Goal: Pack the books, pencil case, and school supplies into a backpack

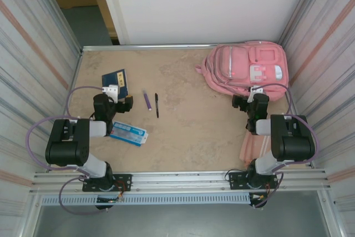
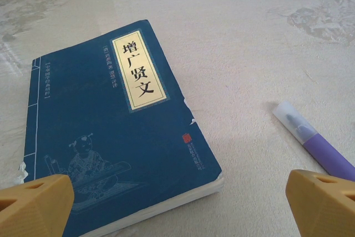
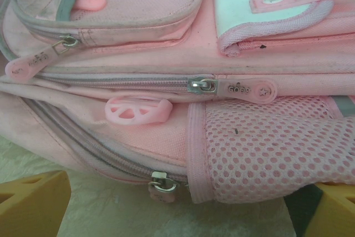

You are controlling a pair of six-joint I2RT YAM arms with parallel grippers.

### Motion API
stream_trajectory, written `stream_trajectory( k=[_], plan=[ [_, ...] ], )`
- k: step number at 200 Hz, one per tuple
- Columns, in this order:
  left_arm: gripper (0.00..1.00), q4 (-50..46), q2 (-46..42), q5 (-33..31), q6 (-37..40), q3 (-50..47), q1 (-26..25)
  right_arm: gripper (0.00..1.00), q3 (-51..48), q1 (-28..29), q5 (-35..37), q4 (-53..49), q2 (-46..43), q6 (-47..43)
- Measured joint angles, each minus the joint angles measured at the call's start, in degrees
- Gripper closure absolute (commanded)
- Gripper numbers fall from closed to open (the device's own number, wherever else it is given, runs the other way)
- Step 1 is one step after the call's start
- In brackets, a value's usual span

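Two robot arms are standing at the near edge of a sandy-patterned table (image 1: 188,131) on which school things are lying spread out. At the far right, a large pink backpack (image 1: 244,70) is lying flat with its front pockets facing up. The right gripper (image 3: 183,209) is hovering at the backpack's near edge. Its yellow fingers (image 3: 33,203) are spread wide with nothing between them, and they are facing a pink zip pull (image 3: 233,88), a rubbery pink tab (image 3: 138,110) and a mesh side pocket (image 3: 272,148). A pale pink ribbed book (image 1: 252,148) is lying at the near right, partly covered by the right arm. Across the table, at the far left, a dark navy book (image 1: 116,81) is lying cover up, showing a gold title panel and a line drawing of a seated figure. The left gripper (image 2: 177,209) is hanging just on the near side of it, its jaws gaping wide and holding nothing. A purple pen (image 1: 147,101) is lying just right of the navy book. A thin black pen (image 1: 157,105) is lying beside it on the right, apart from it, and both are pointing roughly near to far. The light blue pencil case (image 1: 128,133) is lying flat at the near left, close against the left arm, well apart from the backpack.
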Motion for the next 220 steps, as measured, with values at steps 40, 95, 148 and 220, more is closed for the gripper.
stream_trajectory(
  k=[40,95,148,220],
  plan=[
    [0.01,0.0,0.0,0.0,0.0,0.0,0.0,0.01,0.0,0.0,-0.02,0.0,0.0,0.0],
    [0.01,-0.02,0.0,0.0,0.0,0.0,0.0,0.01,0.0,-0.48,-1.09,-0.02,0.0,0.02],
    [0.01,-0.74,-0.46,-0.02,0.83,0.02,-0.55,0.01,0.74,-1.14,-1.05,-2.1,-1.51,1.31],
    [0.01,-26.67,-22.6,-12.28,-2.51,7.85,-11.82,0.09,13.25,-2.43,-1.66,-26.51,-18.18,10.36]
  ],
)
